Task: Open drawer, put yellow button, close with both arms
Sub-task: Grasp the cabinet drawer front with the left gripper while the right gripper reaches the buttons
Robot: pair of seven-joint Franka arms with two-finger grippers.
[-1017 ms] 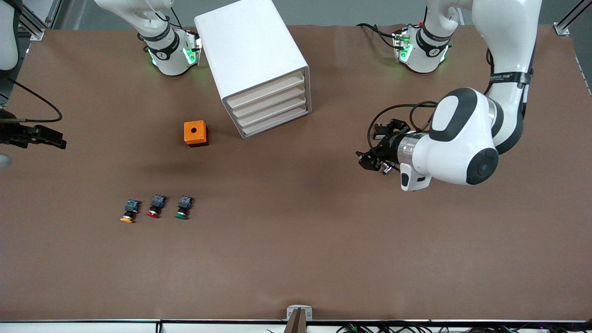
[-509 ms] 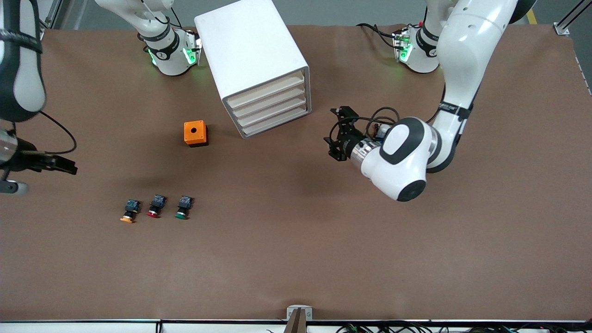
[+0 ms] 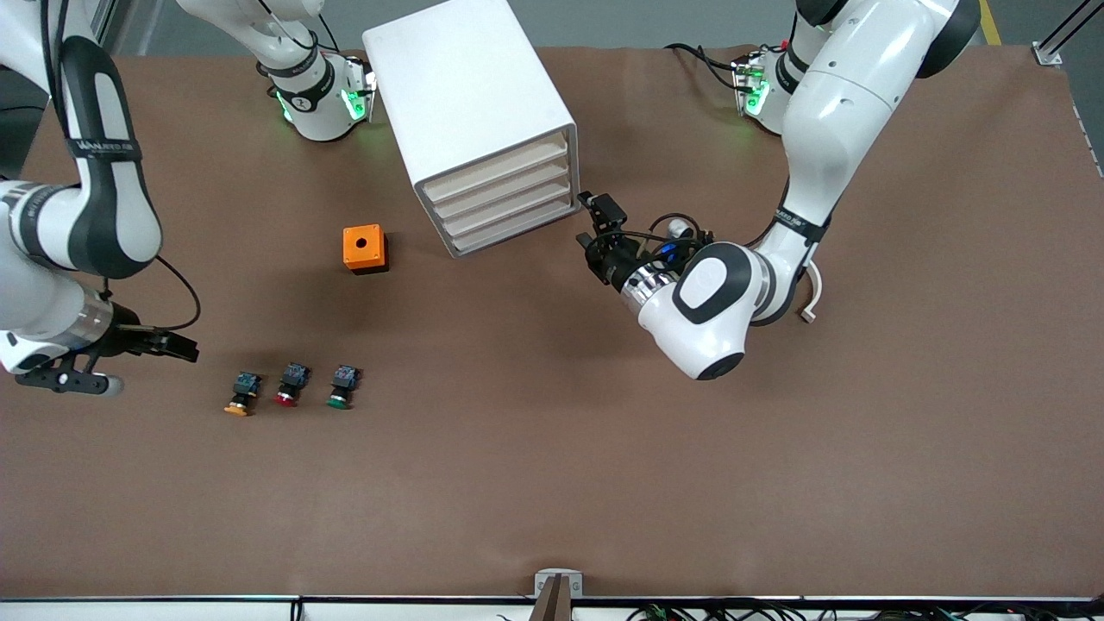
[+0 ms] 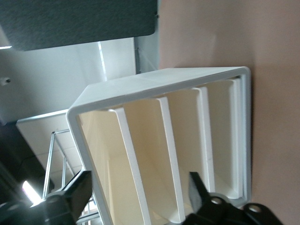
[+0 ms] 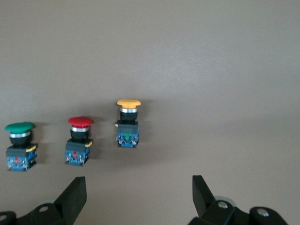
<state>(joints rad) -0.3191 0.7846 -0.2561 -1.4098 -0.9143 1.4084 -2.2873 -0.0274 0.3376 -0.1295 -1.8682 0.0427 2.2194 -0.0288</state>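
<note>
Opening step: left gripper [image 3: 595,226], fingers spread, faces the closed drawer [image 3: 493,170]; right gripper [image 3: 177,348], probably empty and parted, nears the yellow button [image 3: 241,394] toward the table's right-arm edge.

You have a wide table [image 3: 552,483] covered edge to edge in matte brown sheet, evenly lit with soft shadows. Along its farther edge you see grey floor [image 3: 604,21] and aluminium frame posts [image 3: 1056,39] at the corners. Along the nearer edge runs a white rail [image 3: 147,609] with a small grey bracket [image 3: 558,583] and loose cables [image 3: 716,612].
</note>
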